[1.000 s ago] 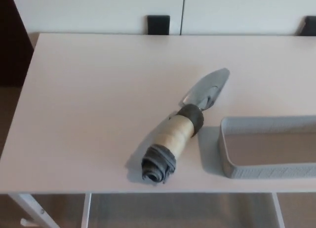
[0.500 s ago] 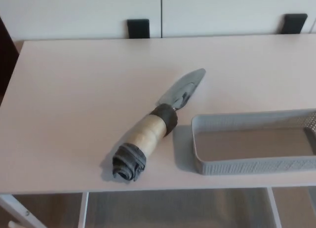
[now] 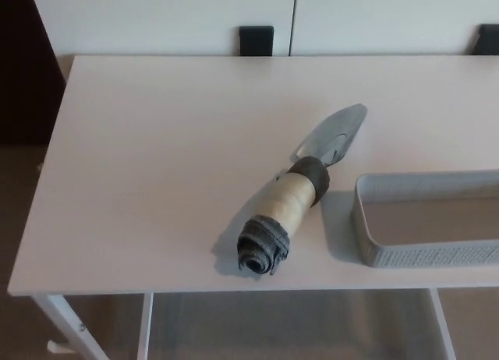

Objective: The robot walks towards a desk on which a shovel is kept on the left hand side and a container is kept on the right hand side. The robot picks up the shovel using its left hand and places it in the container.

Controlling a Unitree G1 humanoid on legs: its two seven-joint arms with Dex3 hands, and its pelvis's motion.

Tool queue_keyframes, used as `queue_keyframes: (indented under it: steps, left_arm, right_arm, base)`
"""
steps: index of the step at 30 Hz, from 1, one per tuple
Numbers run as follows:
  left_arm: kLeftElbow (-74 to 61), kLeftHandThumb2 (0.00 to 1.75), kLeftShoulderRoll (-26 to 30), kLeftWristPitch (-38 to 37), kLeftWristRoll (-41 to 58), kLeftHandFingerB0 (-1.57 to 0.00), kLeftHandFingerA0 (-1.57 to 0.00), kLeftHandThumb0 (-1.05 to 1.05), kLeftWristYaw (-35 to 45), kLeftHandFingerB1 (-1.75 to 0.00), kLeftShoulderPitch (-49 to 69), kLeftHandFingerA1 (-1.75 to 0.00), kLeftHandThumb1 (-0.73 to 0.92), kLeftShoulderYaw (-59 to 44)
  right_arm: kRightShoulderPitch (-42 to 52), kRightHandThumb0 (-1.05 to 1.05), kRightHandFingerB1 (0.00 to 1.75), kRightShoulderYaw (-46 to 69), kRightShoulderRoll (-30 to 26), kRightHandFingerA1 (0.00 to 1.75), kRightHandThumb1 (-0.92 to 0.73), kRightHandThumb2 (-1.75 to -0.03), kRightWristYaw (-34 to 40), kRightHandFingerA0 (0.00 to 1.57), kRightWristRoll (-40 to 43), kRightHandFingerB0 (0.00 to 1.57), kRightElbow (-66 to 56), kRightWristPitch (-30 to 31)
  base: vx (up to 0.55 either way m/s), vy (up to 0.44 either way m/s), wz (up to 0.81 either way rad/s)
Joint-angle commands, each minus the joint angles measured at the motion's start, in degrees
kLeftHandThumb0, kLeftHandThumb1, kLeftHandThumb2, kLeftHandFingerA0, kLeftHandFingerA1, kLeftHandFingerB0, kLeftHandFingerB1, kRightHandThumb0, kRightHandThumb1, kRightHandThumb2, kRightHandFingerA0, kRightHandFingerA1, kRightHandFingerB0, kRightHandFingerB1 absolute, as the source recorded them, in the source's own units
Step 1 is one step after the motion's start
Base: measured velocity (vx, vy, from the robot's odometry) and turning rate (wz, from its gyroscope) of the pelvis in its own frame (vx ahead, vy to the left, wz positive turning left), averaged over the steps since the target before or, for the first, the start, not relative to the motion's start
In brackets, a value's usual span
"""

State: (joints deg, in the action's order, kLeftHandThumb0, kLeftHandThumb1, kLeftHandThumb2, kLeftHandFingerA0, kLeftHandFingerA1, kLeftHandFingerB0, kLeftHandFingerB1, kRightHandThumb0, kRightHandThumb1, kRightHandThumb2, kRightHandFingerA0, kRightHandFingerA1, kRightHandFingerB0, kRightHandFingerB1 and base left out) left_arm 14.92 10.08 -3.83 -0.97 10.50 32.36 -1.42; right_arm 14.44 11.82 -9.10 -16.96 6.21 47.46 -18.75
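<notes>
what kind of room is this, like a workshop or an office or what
Probably an indoor office or lab-style room, though little shows. A plain white desk stands before white cabinet fronts, holding only a shovel and a grey container.

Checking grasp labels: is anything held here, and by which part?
Nothing is held. No hand shows; the shovel lies free on the desk.

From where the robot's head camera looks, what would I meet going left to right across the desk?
Bare desk top → shovel's wrapped handle end → its pale handle → its metal blade → grey container at the right edge. No robot hand shows.
</notes>
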Motion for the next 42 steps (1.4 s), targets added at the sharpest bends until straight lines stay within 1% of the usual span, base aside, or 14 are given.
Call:
queue_keyframes:
  steps: [1,11,12,13,15,17,18,26,32,34,35,36,39,42]
  left_arm:
    - [0.54,0.58,0.53,-3.05,-0.57,-0.43,-0.53,-0.28,-0.3,-0.35,0.03,-0.4,0.59,-0.02]
    - [0.0,0.58,0.21,-3.46,-1.36,-0.43,-0.53,-0.31,-0.85,-0.35,1.07,-0.39,0.58,0.77]
    - [0.13,0.72,1.77,-7.3,-4.51,-0.37,-0.45,-0.43,-1.14,-0.43,1.74,-0.47,0.5,2.68]
    - [0.05,0.59,3.43,-9.65,-6.79,-0.36,-0.46,-0.42,-0.79,-0.32,1.67,-0.38,0.6,4.37]
    - [-6.09,0.79,8.95,-16.8,-12.62,-0.25,-0.34,-0.61,3.96,-0.42,3.67,-0.45,0.5,11.66]
    - [-12.63,0.79,11.99,-16.77,-13.16,-0.24,-0.32,-0.62,8.5,-0.41,5.52,-0.44,0.5,16.12]
    - [-15.71,0.59,13.72,-17.73,-13.23,-0.29,-0.38,-0.58,10.77,-0.3,5.72,-0.33,0.61,18.95]
    - [-46.47,0.63,23.09,-10.97,-7.36,-0.25,-0.3,-0.79,23.86,-0.29,3.89,-0.31,0.72,31.39]
    - [-62.04,0.67,25.78,-7.61,-3.79,-0.23,-0.27,-0.65,27.33,-0.3,-2.59,-0.35,0.92,34.08]
    - [-64.01,0.71,24.99,-9.07,-3.29,-0.24,-0.28,-0.61,27.4,-0.31,-5.06,-0.39,0.92,35.86]
    - [-61.85,0.7,22.46,-14.02,-4.59,-0.26,-0.31,-0.59,25.4,-0.32,-6.06,-0.41,0.92,38.1]
    - [-59.36,0.69,20.41,-18.66,-5.39,-0.29,-0.32,-0.54,23.45,-0.33,-6.58,-0.44,0.92,39.73]
    - [-55.03,0.69,14.38,-21.69,-1.83,-0.3,-0.28,-0.54,21.0,-0.3,-9.25,-0.45,0.92,45.81]
    - [-54.77,0.64,6.57,-30.42,-11.98,-0.44,-0.42,-0.36,9.54,-0.33,-12.01,-0.44,0.8,45.62]
  right_arm:
    - [-0.49,-0.31,0.38,0.22,-0.9,0.5,-0.55,-0.56,0.11,0.72,0.08,0.41,0.5,-2.15]
    - [-0.57,-0.31,0.38,-0.22,-1.64,0.5,-0.56,-0.57,0.61,0.73,-0.85,0.43,1.58,-3.43]
    - [-0.49,-0.33,0.38,-0.35,-1.79,0.49,-0.56,-0.57,0.31,0.73,-0.72,0.42,0.58,-2.28]
    - [-0.85,-0.32,0.38,-0.51,-1.85,0.48,-0.55,-0.56,0.39,0.73,-0.82,0.42,0.24,-1.64]
    - [-1.37,-0.32,0.38,-0.88,-1.8,0.5,-0.56,-0.56,0.13,0.71,-0.93,0.41,-0.17,-1.1]
    - [-1.4,-0.31,0.38,-1.34,-1.62,0.5,-0.56,-0.56,0.54,0.72,-1.51,0.41,-0.03,-1.56]
    - [-1.17,-0.32,0.38,-1.8,-1.49,0.49,-0.56,-0.57,0.93,0.71,-1.97,0.41,-1.17,-0.95]
    - [-1.86,-0.31,0.39,-1.44,-1.34,0.49,-0.57,-0.58,1.35,0.72,-1.45,0.44,-0.4,-0.2]
    - [-3.16,-0.3,0.4,-1.28,-1.66,0.51,-0.57,-0.57,1.16,0.73,-1.51,0.44,0.32,-0.84]
    - [-3.27,-0.32,0.39,-1.6,-1.91,0.49,-0.56,-0.57,1.31,0.7,-2.1,0.45,0.74,-1.26]
    - [-3.38,-0.4,0.49,-1.47,-1.92,0.59,-0.46,-0.73,0.75,0.64,-1.81,0.39,1.14,-1.7]
    - [-3.36,-0.34,0.39,-1.4,-1.9,0.5,-0.56,-0.57,0.4,0.7,-1.61,0.44,1.24,-1.76]
    - [-2.75,-0.31,0.39,-1.52,-1.62,0.5,-0.57,-0.57,1.03,0.72,-1.75,0.45,-0.26,-0.69]
    - [-2.74,-0.32,0.4,-1.88,-1.74,0.5,-0.57,-0.57,1.35,0.73,-2.29,0.44,-0.92,-0.44]
  base:
    - [0.0,0.0,0.0]
    - [0.02,-0.054,0.03]
    - [0.0,0.0,0.0]
    - [0.0,0.0,0.0]
    - [0.0,0.0,0.0]
    - [0.0,0.0,0.0]
    - [0.0,0.0,0.0]
    - [0.0,0.0,0.0]
    - [0.0,0.0,0.0]
    - [0.0,0.0,0.0]
    - [0.0,0.0,0.0]
    - [0.0,0.0,0.0]
    - [0.0,0.0,0.0]
    - [0.0,0.0,0.0]
